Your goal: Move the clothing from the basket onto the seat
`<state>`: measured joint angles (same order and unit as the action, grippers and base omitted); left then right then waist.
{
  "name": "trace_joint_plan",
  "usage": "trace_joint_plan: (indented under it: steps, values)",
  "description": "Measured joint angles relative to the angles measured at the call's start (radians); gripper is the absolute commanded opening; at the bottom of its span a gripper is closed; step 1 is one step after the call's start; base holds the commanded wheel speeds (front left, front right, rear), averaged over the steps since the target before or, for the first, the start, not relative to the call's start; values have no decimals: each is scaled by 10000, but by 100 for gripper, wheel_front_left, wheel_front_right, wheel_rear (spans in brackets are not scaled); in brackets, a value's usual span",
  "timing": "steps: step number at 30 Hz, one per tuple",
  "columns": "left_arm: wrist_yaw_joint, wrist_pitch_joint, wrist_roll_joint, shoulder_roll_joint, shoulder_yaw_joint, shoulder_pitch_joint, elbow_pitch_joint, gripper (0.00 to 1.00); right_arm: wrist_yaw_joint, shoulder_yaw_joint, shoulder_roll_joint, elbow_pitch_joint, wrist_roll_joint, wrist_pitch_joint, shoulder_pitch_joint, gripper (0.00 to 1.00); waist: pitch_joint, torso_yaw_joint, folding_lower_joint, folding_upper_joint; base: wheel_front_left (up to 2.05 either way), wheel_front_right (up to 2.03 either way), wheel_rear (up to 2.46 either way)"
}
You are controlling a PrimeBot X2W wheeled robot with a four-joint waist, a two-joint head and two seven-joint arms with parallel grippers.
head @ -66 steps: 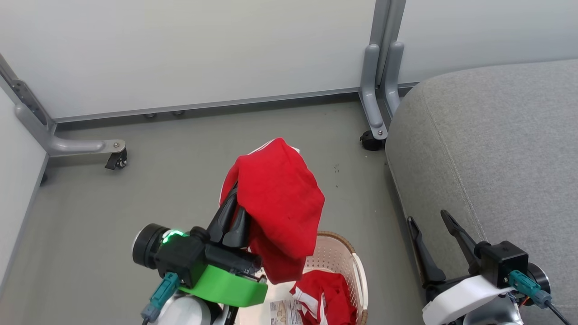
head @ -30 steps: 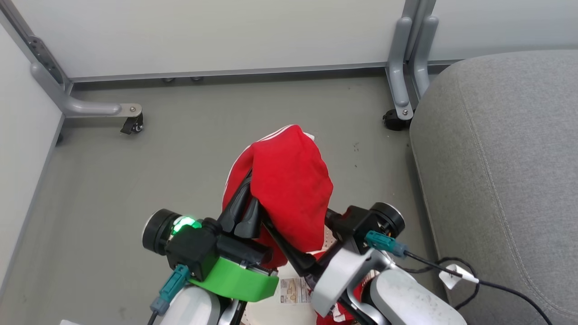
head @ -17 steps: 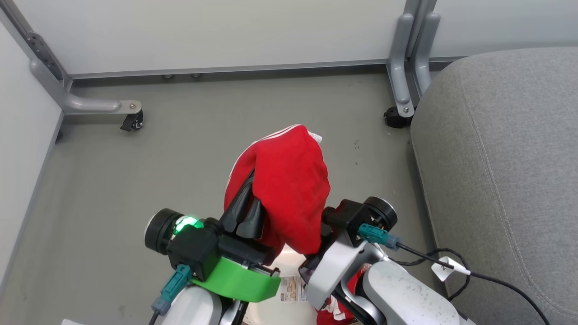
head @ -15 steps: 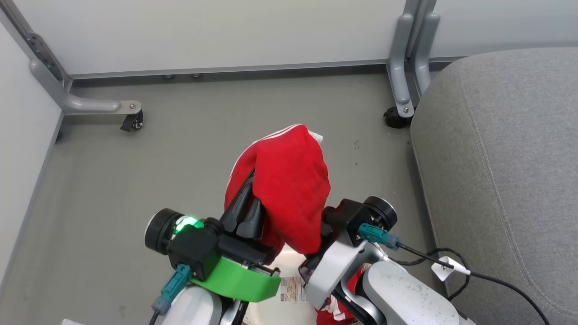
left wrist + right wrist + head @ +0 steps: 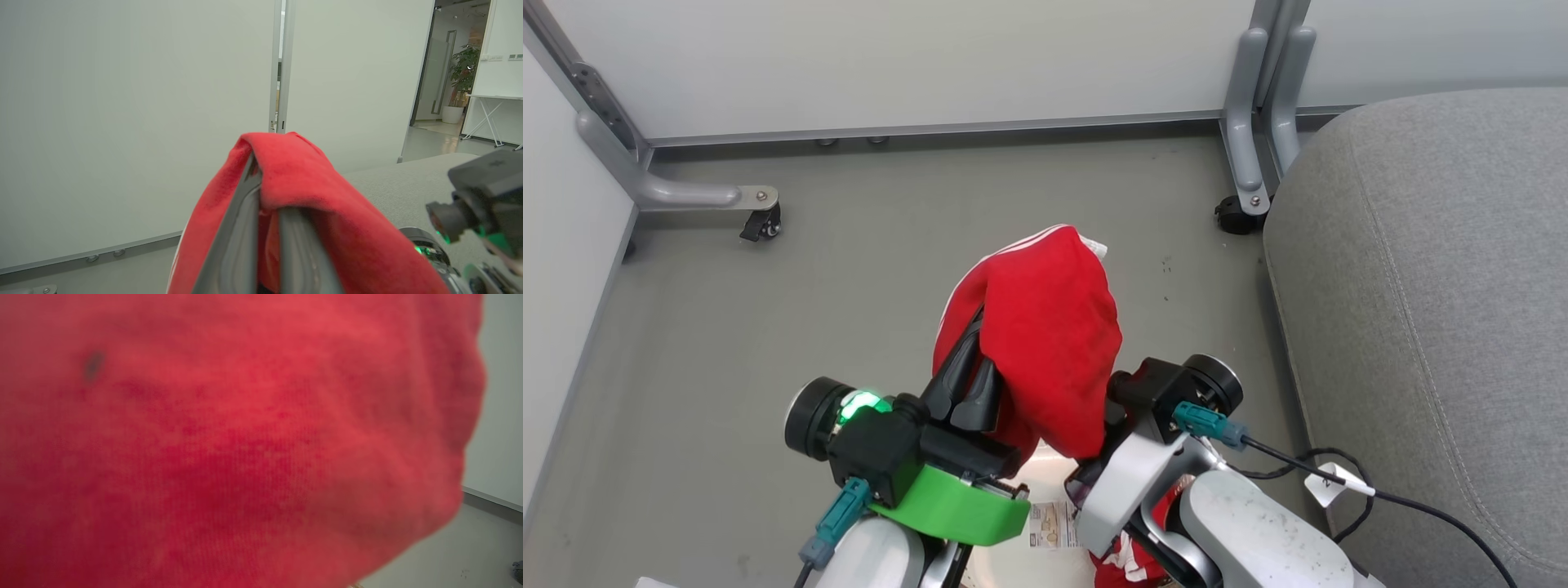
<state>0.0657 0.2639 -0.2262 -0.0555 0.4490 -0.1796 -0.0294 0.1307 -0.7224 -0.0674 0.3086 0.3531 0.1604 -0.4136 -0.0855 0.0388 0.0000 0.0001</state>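
Note:
A bright red piece of clothing [image 5: 1045,343] with white stripes hangs draped over my left gripper [image 5: 974,351], which is shut on it above the floor. In the left wrist view the two dark fingers [image 5: 241,228] stand close together with the red clothing [image 5: 310,196] folded over their tips. My right gripper [image 5: 1104,429] reaches in under the garment's lower edge, and the cloth hides its fingers. Blurred red fabric [image 5: 229,449] fills the right wrist view. Between my arms I see the basket's [image 5: 1045,472] pale bottom, with more red clothing [image 5: 1123,557] in it. The grey seat [image 5: 1421,286] lies to the right.
Pale partition panels stand behind, on grey metal feet with castors [image 5: 760,222] [image 5: 1240,219]. A black cable with a white tag [image 5: 1327,483] trails from my right arm beside the seat's edge. Grey floor stretches to the left and ahead.
My right gripper, which was open beside the seat earlier, has moved across and closed under the garment's hanging edge. The left gripper and its garment have barely moved.

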Motion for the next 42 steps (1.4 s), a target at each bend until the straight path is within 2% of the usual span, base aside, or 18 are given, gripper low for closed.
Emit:
trace_joint_plan:
  steps: [1, 7, 11, 19, 28, 37, 42]
  values:
    - [-6, 0, 4, 2, -6, 0, 2, 100, 0, 15, -2, 0, 0, 2, -3, 0, 2, 0, 0, 0, 0, 0, 0]
    - [-44, 0, 213, -44, -105, 3, -84, 100, 0, 265, -46, -71, -121, 88, -41, 0, 23, 7, 0, 0, 0, 0, 0]
    - [-58, -25, 353, -268, -63, 115, -63, 100, 0, 479, -96, -113, -221, 117, -109, 0, 27, 4, 0, 0, 0, 0, 0]
    - [142, -566, 719, -844, 734, 544, 128, 100, 0, 1045, -295, -90, -403, 84, -140, 0, 59, 33, 0, 0, 0, 0, 0]
    - [395, -1035, 888, -1221, 1526, 807, 602, 100, 0, 1494, -433, -59, -533, -42, 244, 0, 139, -45, 0, 0, 0, 0, 0]
    - [362, -1058, 819, -1325, 1607, 859, 633, 100, 0, 1689, -382, -67, -560, -96, 437, 0, 89, -452, 0, 0, 0, 0, 0]
    - [295, -1104, 721, -1429, 1582, 852, 564, 100, 0, 1708, -276, -4, -512, -31, 428, 0, 13, -955, 0, 0, 0, 0, 0]
